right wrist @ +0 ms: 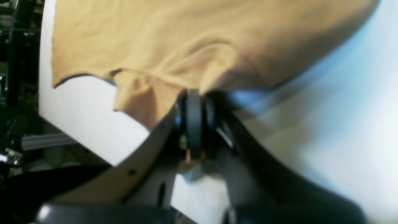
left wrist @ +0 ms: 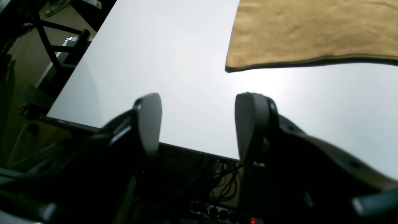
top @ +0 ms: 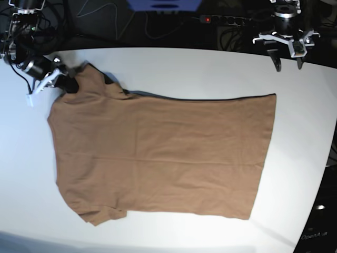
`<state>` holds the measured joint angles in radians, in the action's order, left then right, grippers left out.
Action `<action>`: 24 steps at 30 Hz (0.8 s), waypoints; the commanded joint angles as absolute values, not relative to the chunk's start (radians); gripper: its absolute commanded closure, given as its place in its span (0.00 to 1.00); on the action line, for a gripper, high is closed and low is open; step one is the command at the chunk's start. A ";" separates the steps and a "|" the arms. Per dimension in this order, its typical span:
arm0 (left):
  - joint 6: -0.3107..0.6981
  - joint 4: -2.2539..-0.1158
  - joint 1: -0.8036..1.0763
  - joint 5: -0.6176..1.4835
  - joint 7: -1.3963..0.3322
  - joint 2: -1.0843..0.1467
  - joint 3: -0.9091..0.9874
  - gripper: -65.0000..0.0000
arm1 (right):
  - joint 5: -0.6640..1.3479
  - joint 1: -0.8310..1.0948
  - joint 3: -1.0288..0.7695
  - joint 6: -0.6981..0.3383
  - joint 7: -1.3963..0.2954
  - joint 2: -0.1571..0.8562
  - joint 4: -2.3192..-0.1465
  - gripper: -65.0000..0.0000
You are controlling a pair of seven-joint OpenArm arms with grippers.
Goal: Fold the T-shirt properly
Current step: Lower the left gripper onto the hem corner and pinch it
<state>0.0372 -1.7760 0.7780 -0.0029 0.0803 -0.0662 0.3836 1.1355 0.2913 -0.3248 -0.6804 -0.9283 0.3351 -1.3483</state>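
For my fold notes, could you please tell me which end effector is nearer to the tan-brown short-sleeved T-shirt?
Right. The right end effector is shut on the tan-brown short-sleeved T-shirt at its sleeve; the left end effector hangs open over bare white table, apart from the hem corner.

- The base view looked steeply down on the whole tabletop (top: 174, 68), with the T-shirt (top: 163, 153) spread at its centre.
- The left wrist view sat low behind its pincer (left wrist: 199, 124), facing the T-shirt's hem corner.
- The right wrist view sat close behind its pincer (right wrist: 194, 93), at the T-shirt's sleeve.
- All three shared the T-shirt.
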 commanded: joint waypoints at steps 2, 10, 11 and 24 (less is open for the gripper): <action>0.033 -1.813 0.785 -0.002 0.105 -0.074 0.386 0.43 | 1.159 0.289 -0.331 -0.694 -0.917 0.352 -1.360 0.99; 0.035 -1.839 0.727 0.004 0.027 -0.077 0.387 0.43 | 1.159 0.291 -0.317 -0.694 -0.917 0.354 -1.360 0.99; 0.048 -1.845 0.713 0.004 -0.019 -0.079 0.387 0.43 | 1.159 0.291 -0.309 -0.694 -0.917 0.360 -1.360 0.99; 0.475 -1.736 0.441 0.007 -0.317 -0.048 0.591 0.43 | 1.132 0.289 -0.286 -0.694 -0.914 0.374 -1.362 0.99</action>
<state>0.4866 -1.7180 0.4377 -0.0040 -0.3481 -0.0368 0.5915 1.1091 0.2928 -0.2771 -0.6807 -0.9279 0.3573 -1.3472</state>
